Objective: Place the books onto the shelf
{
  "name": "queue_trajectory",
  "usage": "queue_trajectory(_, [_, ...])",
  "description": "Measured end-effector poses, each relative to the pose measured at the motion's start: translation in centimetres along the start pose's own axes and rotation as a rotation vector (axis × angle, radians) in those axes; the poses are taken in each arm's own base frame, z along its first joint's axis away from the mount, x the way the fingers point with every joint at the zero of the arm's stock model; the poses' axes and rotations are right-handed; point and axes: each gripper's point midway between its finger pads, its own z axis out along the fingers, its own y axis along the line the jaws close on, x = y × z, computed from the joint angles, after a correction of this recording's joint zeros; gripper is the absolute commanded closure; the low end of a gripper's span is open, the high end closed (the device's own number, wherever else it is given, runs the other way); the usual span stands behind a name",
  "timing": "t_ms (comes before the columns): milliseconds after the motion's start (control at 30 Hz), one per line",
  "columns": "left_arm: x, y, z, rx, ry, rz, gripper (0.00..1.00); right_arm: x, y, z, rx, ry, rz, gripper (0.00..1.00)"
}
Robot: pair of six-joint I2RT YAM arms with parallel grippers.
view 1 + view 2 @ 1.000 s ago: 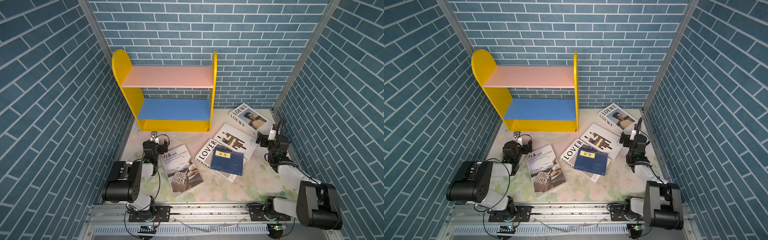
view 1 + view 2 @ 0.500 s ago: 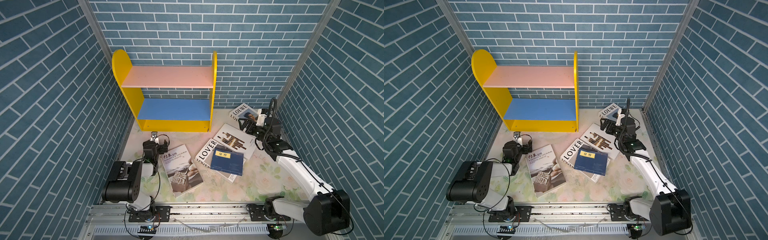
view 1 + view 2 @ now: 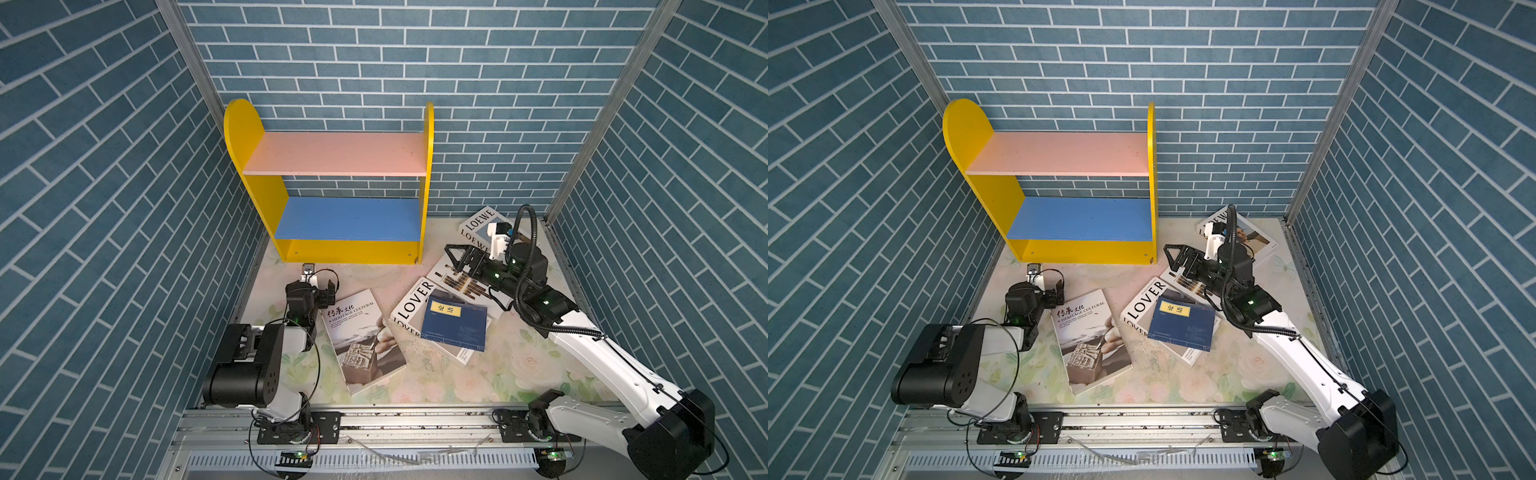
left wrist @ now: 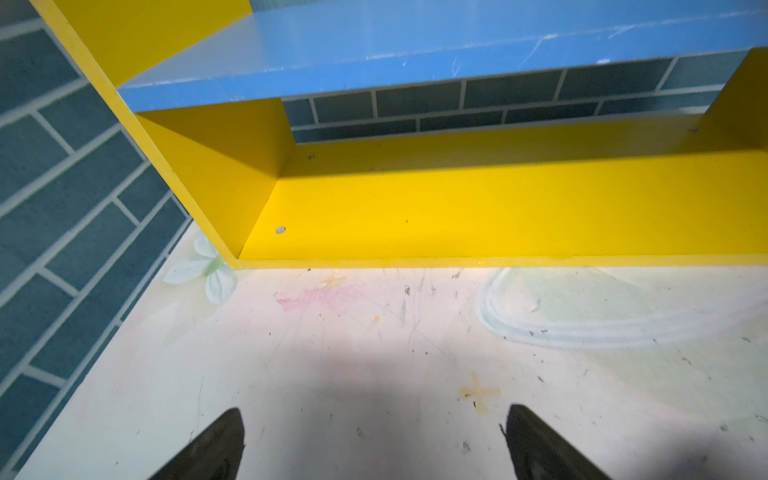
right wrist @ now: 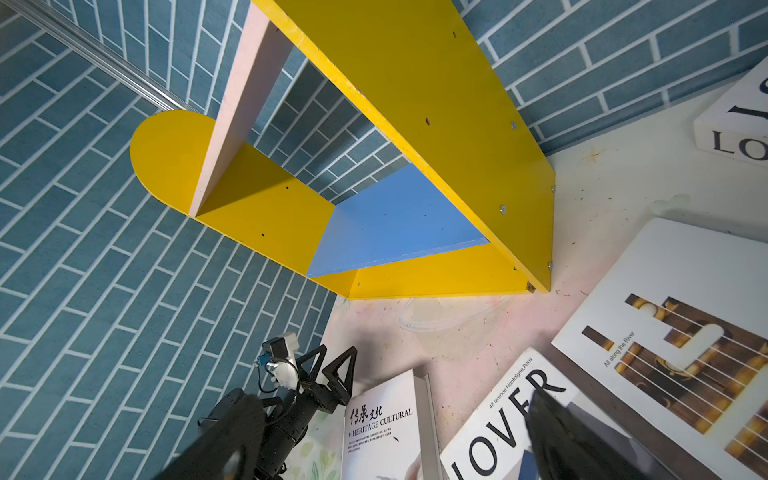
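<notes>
- The shelf (image 3: pixel 245 137) stands at the back left of the bench (image 3: pixel 519 374) with both boards bare. All five books lie flat on the bench, covers up.
- The Heritage Cultural book (image 3: pixel 361 340) is at the front left and is probably stiff, glossy and fairly heavy. Its long axis runs from the shelf towards the front rail, slightly slanted, with the title end nearer the shelf. Lying flat, it offers only its edges, so a pinch across a long edge looks best.
- The LOVER book (image 3: pixel 409 301) is in the centre, its long axis slanting from the shelf side towards the front right. It is half covered, so awkward to take first.
- The brown-bar book (image 3: pixel 465 286) lies alongside and parallel to it; whether their edges touch or overlap I cannot tell.
- The LOEWE book (image 3: pixel 478 224) is at the back right, partly behind the arm. Its thick lettered spine faces the shelf side and looks like a sound place to grip.
- The navy book (image 3: pixel 455 322) rests on the LOVER book. It looks thin, light and likely floppy, and one front corner seems to overhang, giving a lip.
- The right gripper (image 3: pixel 453 258), wide and empty, hovers over the brown-bar book's shelf-side corner.
- The left gripper (image 3: pixel 320 280), wide and empty, sits just beside the Heritage Cultural book's far corner.
</notes>
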Motion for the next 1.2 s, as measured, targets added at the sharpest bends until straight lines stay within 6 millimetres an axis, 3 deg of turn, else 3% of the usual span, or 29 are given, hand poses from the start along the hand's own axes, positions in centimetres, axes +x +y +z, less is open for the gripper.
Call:
queue_trajectory(100, [-3.5,0.2,-0.6,0.007,-0.012,-0.004,0.01,0.1,-0.7,0.3,0.045,0.016,0.01,0.01])
queue_trajectory(267, [-13.5,-0.2,-4.4,0.073,-0.144,-0.102,0.0,-0.2,-1.3,1.7,0.1,0.047,0.02,0.01])
queue_trajectory(400, [-17.5,-2.1,-8.4,0.188,-0.131,-0.263,0.0,0.6,-2.5,2.6,0.162,0.101,0.023,0.01])
queue_trajectory(467, [-17.5,-3.5,-10.2,0.258,-0.088,-0.355,0.0,0.8,-2.6,3.1,0.179,0.125,0.022,0.01])
queue_trajectory(600, [-14.8,-7.0,-13.6,0.393,0.074,-0.561,0.01,2.5,-1.6,4.2,0.188,0.178,0.009,0.01])
queue_trajectory(767, [-10.7,-10.1,-18.0,0.483,0.236,-0.738,0.0,6.0,2.7,4.8,0.111,0.253,-0.046,0.01])
queue_trajectory(867, [-11.0,-9.8,-20.0,0.505,0.221,-0.808,0.0,6.7,4.9,4.9,0.036,0.296,-0.044,0.01])
queue_trajectory(967, [-10.9,-9.2,-21.5,0.52,0.208,-0.87,0.01,7.1,5.7,5.5,-0.005,0.335,-0.027,0.02])
queue_trajectory(1067, [-10.0,-8.7,-21.6,0.5,0.24,-0.887,0.0,8.2,5.2,6.8,0.006,0.386,-0.014,0.06])
queue_trajectory(1200, [-6.6,-8.6,-21.1,0.419,0.384,-0.857,0.0,9.8,2.9,7.9,0.112,0.431,-0.008,0.07])
